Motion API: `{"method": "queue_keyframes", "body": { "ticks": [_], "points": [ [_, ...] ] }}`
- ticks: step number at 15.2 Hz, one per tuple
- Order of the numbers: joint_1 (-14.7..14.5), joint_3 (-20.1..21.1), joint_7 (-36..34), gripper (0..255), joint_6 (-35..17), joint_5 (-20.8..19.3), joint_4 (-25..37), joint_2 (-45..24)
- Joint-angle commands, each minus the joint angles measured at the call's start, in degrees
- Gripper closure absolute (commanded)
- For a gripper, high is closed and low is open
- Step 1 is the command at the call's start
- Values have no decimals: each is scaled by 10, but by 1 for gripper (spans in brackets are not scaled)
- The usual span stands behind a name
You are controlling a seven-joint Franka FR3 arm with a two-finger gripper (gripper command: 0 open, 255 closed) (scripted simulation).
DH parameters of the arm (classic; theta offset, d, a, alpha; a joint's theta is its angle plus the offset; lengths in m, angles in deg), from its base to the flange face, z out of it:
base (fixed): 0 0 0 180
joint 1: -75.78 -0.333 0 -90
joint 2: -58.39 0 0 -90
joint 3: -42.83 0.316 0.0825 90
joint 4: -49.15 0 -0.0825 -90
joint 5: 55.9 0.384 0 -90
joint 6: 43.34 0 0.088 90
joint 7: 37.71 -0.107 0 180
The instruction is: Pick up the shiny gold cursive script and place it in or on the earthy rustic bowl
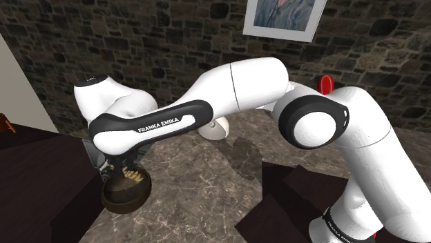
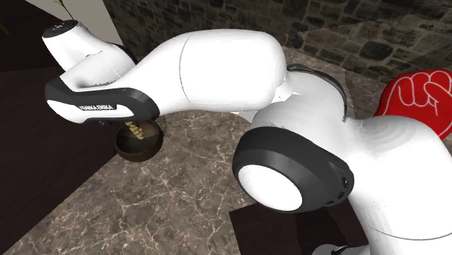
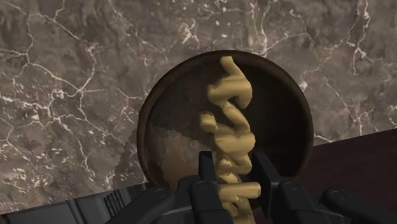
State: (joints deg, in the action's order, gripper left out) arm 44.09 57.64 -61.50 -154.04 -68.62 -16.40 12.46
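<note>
Gold cursive script [image 3: 230, 140] is pinched between the two black fingers [image 3: 206, 167] of the gripper [image 3: 233, 170]. The fingers clamp its near end from both sides and the rest runs out away from the hand. The script hangs over the inside of the dark brown bowl [image 3: 162, 108], well within the rim. Cannot tell if its far end touches the bowl floor.

Shoulder view: the script [image 1: 131, 177] sits at rim level of the bowl [image 1: 123, 199], with the gripper [image 1: 125, 168] pointing straight down on it. The bowl is at the left edge of the brown marble counter [image 1: 207, 186], which has white veins, and dark floor lies further left.

Second exterior view: gold bits [image 2: 137, 130] show just above the bowl [image 2: 136, 148], under the arm's black wrist link.

The arm reaches from the right across the counter to the bowl. A white rounded object [image 1: 217, 129] is on the far part of the counter behind the arm. A red fist-shaped thing [image 2: 416, 98] is at the right, near the arm's base. Behind is a dark stone wall [image 1: 138, 41] with a framed picture [image 1: 283, 17] hung high on it.
</note>
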Motion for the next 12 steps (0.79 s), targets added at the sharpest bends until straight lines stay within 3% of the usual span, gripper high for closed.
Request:
{"method": "queue_keyframes", "body": {
  "ticks": [1,12],
  "points": [
    [-1,-1,-2,255,-11,-2,-5,-6],
    [-1,-5,-7,255,-57,-7,-26,-31]
  ]
}}
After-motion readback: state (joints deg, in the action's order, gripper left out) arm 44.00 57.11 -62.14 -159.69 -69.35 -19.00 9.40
